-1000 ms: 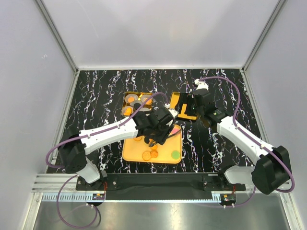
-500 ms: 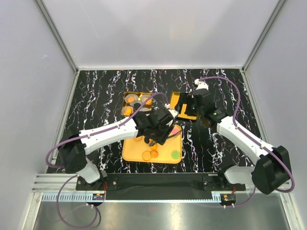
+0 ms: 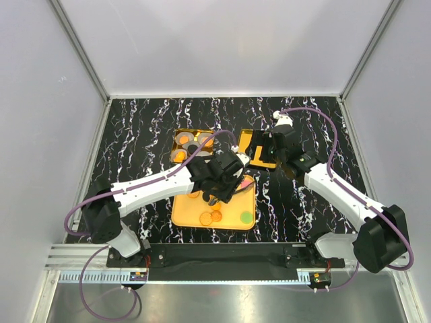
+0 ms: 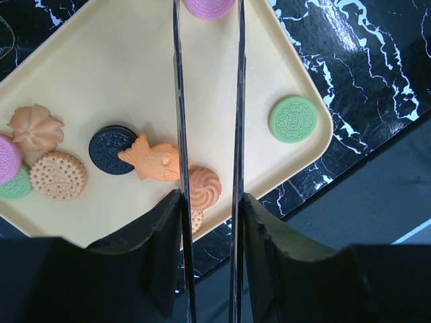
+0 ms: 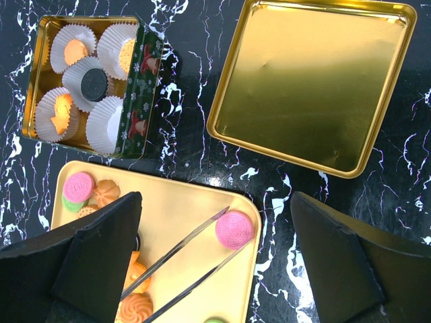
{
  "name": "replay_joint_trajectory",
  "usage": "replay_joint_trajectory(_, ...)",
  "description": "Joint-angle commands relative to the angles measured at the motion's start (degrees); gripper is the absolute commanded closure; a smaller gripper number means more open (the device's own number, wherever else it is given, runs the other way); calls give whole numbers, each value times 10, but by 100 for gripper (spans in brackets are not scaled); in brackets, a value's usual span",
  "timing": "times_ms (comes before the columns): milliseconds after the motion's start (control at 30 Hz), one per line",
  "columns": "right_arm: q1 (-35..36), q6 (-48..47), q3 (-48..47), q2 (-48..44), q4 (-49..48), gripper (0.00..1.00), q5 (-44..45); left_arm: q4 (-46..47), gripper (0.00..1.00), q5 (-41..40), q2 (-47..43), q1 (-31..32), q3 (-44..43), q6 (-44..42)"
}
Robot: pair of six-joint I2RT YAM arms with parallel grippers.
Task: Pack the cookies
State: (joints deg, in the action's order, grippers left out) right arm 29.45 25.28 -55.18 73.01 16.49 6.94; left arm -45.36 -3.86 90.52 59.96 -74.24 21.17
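This is a robotics lab test cell, not a kitchen. A table [image 3: 135, 134] with a black marble-pattern top is boxed in on 3 sides by plain white panels [image 3: 222, 47] set in aluminium frame posts [image 3: 81, 50]. 2 white-and-black arms, the left arm [image 3: 155, 183] and the right arm [image 3: 337, 188], are bolted to a black bar [image 3: 222, 254] on a slotted metal rail [image 3: 222, 276] at the near edge, and purple cables [image 3: 304, 108] loop from them. The only homely things are cookies [image 4: 293, 119] on a yellow tray [image 4: 101, 60] near a gold tin [image 5: 138, 87], and metal tongs [image 4: 239, 101] clamped in the left gripper [image 4: 210, 208].
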Motion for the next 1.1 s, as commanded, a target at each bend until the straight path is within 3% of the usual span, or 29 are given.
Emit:
replay_joint_trajectory(0,1,-8,-23,-17,-7,0,14,4,59,-12,-19,2,-33,-10)
replay_joint_trajectory(733,1,-8,-27,-11,-7,0,10,-32,59,-33,-93,-33,-33,-17)
replay_joint_trajectory(1067,1,-8,-26,-10,-7,0,6,-46,58,-42,-129,-120,-35,-27)
